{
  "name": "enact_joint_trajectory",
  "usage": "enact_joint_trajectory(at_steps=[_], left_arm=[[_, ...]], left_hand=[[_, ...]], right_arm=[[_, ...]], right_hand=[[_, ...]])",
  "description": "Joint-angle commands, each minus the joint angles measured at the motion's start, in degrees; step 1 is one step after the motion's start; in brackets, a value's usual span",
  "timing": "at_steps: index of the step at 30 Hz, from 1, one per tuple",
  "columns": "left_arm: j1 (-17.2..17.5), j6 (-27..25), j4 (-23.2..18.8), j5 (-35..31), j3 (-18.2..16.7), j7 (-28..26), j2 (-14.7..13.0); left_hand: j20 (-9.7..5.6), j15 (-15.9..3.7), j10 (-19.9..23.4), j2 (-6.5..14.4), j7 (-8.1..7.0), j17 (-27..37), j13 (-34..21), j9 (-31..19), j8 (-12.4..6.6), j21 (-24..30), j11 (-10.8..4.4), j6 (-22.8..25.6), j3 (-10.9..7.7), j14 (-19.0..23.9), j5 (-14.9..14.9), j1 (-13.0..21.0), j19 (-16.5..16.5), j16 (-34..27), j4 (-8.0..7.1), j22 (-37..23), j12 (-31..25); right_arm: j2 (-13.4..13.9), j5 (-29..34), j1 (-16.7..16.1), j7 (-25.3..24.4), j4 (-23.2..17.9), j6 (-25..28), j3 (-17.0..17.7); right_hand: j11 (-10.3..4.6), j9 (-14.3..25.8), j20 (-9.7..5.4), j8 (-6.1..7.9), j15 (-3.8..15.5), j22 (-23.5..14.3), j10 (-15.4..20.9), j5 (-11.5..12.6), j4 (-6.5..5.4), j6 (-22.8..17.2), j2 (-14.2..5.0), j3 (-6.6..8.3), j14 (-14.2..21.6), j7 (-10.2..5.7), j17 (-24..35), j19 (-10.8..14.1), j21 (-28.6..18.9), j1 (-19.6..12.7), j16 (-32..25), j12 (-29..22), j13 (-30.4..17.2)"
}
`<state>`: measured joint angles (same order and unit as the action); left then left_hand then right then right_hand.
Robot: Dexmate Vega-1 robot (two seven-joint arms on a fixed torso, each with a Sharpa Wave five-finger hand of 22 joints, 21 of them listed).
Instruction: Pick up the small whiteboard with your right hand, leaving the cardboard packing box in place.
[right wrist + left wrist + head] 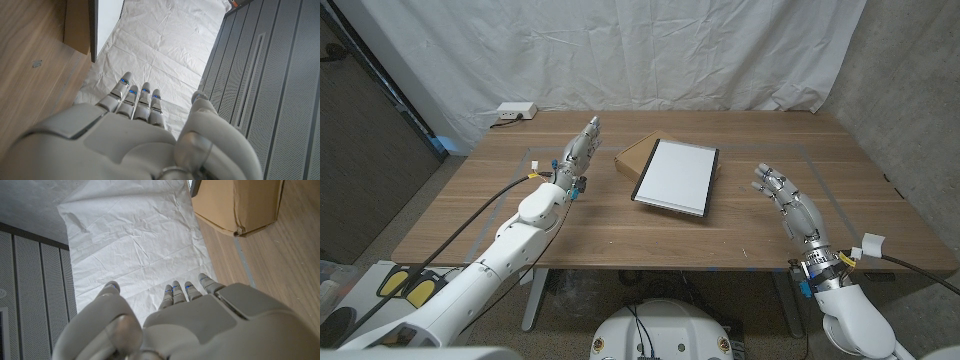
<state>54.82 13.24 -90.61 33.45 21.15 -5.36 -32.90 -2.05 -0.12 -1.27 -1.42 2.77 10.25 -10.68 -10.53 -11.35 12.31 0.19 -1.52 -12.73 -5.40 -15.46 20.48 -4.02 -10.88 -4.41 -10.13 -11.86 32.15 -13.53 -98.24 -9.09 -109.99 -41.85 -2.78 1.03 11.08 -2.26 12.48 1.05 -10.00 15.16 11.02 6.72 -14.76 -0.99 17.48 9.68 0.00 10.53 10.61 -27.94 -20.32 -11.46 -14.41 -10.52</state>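
1. Reaching comes first: the right hand (783,194) stands over the table (470,215) to the right of the small whiteboard (677,176), apart from it, fingers extended and a little spread, holding nothing.
2. The whiteboard lies on top of the cardboard packing box (632,153), near the table's middle, overhanging the box toward the robot and toward its right side.
3. That overhanging right edge looks the best place to grip; I would slide the fingers under it and set the thumb on top, lifting straight up so the box is not dragged.
4. Pushing sideways against the board risks shifting the box beneath.
5. The left hand (578,152) hovers just left of the box, fingers straight, holding nothing; it should stay clear.
6. The box is closed; its contents cannot be told.
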Motion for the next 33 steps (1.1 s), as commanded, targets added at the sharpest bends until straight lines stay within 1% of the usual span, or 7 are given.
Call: enact_joint_trajectory(at_steps=[1, 16, 18, 27, 28, 29, 33], left_arm=[[-0.12, 1.01, 0.21, 0.00, -0.17, 0.30, 0.21], [0.56, 1.69, 0.34, -0.46, -1.60, 0.38, -1.63], [0.45, 1.53, 0.17, -1.83, -1.46, 0.37, -2.65], [1.09, 2.08, 0.13, -1.52, -2.27, -0.07, -2.73], [1.02, 1.70, -0.08, -1.73, -2.19, 0.23, -3.23], [1.27, 1.30, -0.60, -2.29, -2.27, -0.93, -3.24], [1.34, 0.70, -1.06, -3.03, -2.30, -1.48, -3.76]], left_hand=[[-3.05, 0.09, 0.33, -0.08, 0.12, 0.21, -0.01, -0.09, -0.12, -0.12, -0.25, 0.32, -0.13, 0.35, 0.09, 0.55, -0.48, -0.14, 0.26, -0.20, -0.11], [-2.66, 0.07, 0.52, -0.05, -0.27, 0.21, -0.01, -0.10, -0.27, -0.19, -0.66, 0.88, 0.01, 0.46, 0.16, 0.72, -0.40, -0.09, 0.36, -0.21, -0.09], [-2.61, 0.03, 0.50, -0.06, -0.31, 0.20, -0.01, -0.10, -0.26, -0.21, -0.68, 0.88, 0.00, 0.47, 0.15, 0.88, -0.40, -0.07, 0.46, -0.20, -0.06], [-2.29, -0.24, 0.60, -0.08, -0.66, 0.12, -0.01, -0.11, -0.38, -0.35, -1.05, 1.19, -0.31, 0.72, 0.15, 2.46, -0.41, -0.04, 1.44, -0.15, -0.02], [-2.19, -0.23, 1.19, -0.10, -0.67, 0.09, -0.03, -0.16, -1.00, -0.44, -0.89, 2.90, -0.53, 0.95, 0.17, 3.72, -0.36, -0.03, 2.22, -0.14, -0.19], [-2.23, -0.35, 2.56, -0.15, -0.71, 0.09, -0.09, -0.22, -1.30, -0.47, -1.38, 3.96, -0.64, 1.54, 0.23, 4.74, -0.27, -0.17, 2.85, -0.17, -0.62], [-1.54, -0.56, 6.56, -0.11, -0.83, 0.20, -0.44, -0.48, -2.59, -0.16, -1.34, 8.15, -0.57, 3.43, 0.49, 5.78, 0.71, -0.61, 3.44, -0.31, -1.97]], right_arm=[[-2.31, 2.07, -2.34, -0.10, -0.92, -0.85, 0.95], [-3.23, 4.57, -1.72, -0.32, -1.38, 1.02, -0.09], [-3.34, 5.40, -1.60, -0.54, -1.37, 1.08, -0.16], [-3.31, 7.12, -1.55, -1.39, -2.12, 2.65, -0.44], [-3.28, 7.12, -1.49, -1.39, -2.07, 2.63, -0.53], [-3.27, 7.15, -1.43, -1.43, -2.06, 2.68, -0.62], [-3.54, 8.56, -1.22, -2.21, -2.04, 3.00, -0.71]], right_hand=[[-0.35, 0.06, -2.33, 0.27, 0.22, -0.14, 0.77, -0.01, 0.32, -0.64, -0.11, 0.15, 0.69, -0.34, 0.20, 0.83, 0.04, -0.82, -0.24, -0.28, -0.29], [-0.47, 0.07, -2.31, 0.23, 0.20, -0.15, 1.15, 0.02, 0.42, -0.95, -0.07, 0.16, 1.09, -0.56, 0.22, 1.14, 0.27, -0.96, -0.28, -0.30, -0.30], [-0.46, 0.07, -2.30, 0.22, 0.19, -0.15, 1.15, 0.02, 0.44, -0.96, -0.06, 0.16, 1.11, -0.59, 0.22, 1.18, 0.29, -0.97, -0.27, -0.29, -0.30], [-0.49, 0.07, -2.32, 0.19, 0.32, -0.15, 1.30, 0.04, 0.50, -1.12, -0.02, 0.16, 1.12, -0.68, 0.22, 1.34, 0.43, -1.05, -0.21, -0.28, -0.31], [-0.49, 0.07, -2.31, 0.19, 0.32, -0.15, 1.30, 0.04, 0.50, -1.14, -0.02, 0.16, 1.13, -0.69, 0.22, 1.34, 0.43, -1.06, -0.21, -0.28, -0.31], [-0.52, 0.07, -2.32, 0.19, 0.31, -0.15, 1.35, 0.04, 0.51, -1.17, -0.01, 0.15, 1.13, -0.72, 0.22, 1.34, 0.46, -1.07, -0.20, -0.29, -0.31], [-0.54, 0.08, -2.49, 0.16, 0.37, -0.16, 1.36, 0.06, 0.53, -1.21, -0.03, 0.17, 1.14, -0.76, 0.23, 1.45, 0.52, -1.10, -0.17, -0.26, -0.32]])
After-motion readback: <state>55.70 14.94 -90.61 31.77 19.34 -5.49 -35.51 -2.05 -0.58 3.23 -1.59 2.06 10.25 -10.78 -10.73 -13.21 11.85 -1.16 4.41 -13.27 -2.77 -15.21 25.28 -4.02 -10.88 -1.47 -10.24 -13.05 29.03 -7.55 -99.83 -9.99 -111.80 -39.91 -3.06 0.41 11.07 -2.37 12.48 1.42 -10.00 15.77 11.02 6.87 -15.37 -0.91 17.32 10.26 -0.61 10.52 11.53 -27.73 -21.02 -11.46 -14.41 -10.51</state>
